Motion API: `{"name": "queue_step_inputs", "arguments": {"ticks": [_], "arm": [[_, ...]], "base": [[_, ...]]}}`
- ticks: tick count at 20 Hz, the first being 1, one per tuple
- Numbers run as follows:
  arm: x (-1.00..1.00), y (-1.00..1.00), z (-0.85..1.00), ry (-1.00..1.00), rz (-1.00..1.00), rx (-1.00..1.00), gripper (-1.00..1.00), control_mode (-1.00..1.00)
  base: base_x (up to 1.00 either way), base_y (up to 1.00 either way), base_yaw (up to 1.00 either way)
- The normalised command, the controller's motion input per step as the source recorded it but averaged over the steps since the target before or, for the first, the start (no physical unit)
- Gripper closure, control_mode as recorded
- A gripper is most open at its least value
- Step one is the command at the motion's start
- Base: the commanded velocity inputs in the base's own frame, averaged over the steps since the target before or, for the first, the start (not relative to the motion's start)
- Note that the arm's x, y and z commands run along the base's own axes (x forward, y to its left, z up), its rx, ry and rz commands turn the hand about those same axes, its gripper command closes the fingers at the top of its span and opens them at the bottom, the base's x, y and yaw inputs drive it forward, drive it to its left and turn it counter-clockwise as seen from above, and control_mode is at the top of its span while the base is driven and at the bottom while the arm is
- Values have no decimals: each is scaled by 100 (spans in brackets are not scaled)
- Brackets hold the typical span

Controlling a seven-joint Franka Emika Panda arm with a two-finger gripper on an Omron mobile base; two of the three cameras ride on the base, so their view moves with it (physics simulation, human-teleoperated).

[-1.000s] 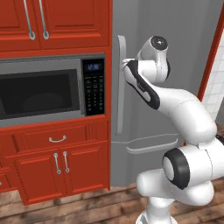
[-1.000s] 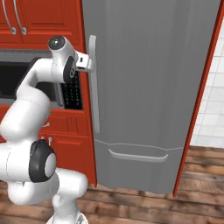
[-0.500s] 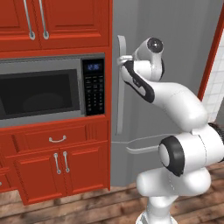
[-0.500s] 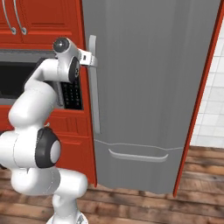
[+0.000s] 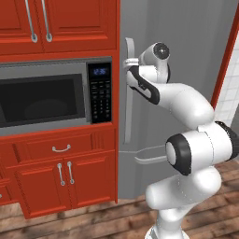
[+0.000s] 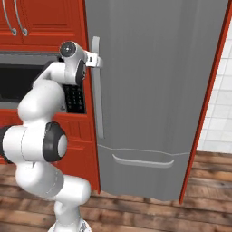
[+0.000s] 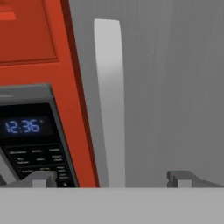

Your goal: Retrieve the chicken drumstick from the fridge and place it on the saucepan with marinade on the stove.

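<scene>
- The arm rises from the base, bends at a dark elbow and reaches forward and up, the wrist turned toward the fridge (image 6: 154, 90) front.
- The gripper (image 7: 111, 178) stands released, jaws spread wide with nothing held between them; in the hand view one fingertip (image 7: 41, 178) sits at 7 o'clock and the other at 5 o'clock.
- The fridge's long door handle (image 7: 109, 100) runs between the two tips from 6 toward 12 o'clock. The tips do not touch it.
- In the left base view the gripper (image 5: 131, 62) is at the upper part of that handle (image 5: 128, 93), about 11 o'clock from the elbow.
- The fridge door is shut, so the shelves and the chicken drumstick inside are hidden.
- The drawer pull (image 6: 142, 161) lies at 6 o'clock below the handle.
- Left of the fridge, the microwave (image 5: 46, 95) sits between red cabinets (image 5: 60, 23); its left end is cut off.
</scene>
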Motion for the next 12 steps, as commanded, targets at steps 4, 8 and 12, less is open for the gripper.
{"name": "queue_step_inputs", "arguments": {"ticks": [4, 8, 12], "arm": [[31, 0, 21, 2, 0, 0, -100, -100], [31, 0, 17, 2, 0, 0, -100, -100], [38, 0, 1, 0, 0, 0, -100, -100]], "base": [[0, 0, 0], [0, 0, 0], [0, 0, 0]]}}
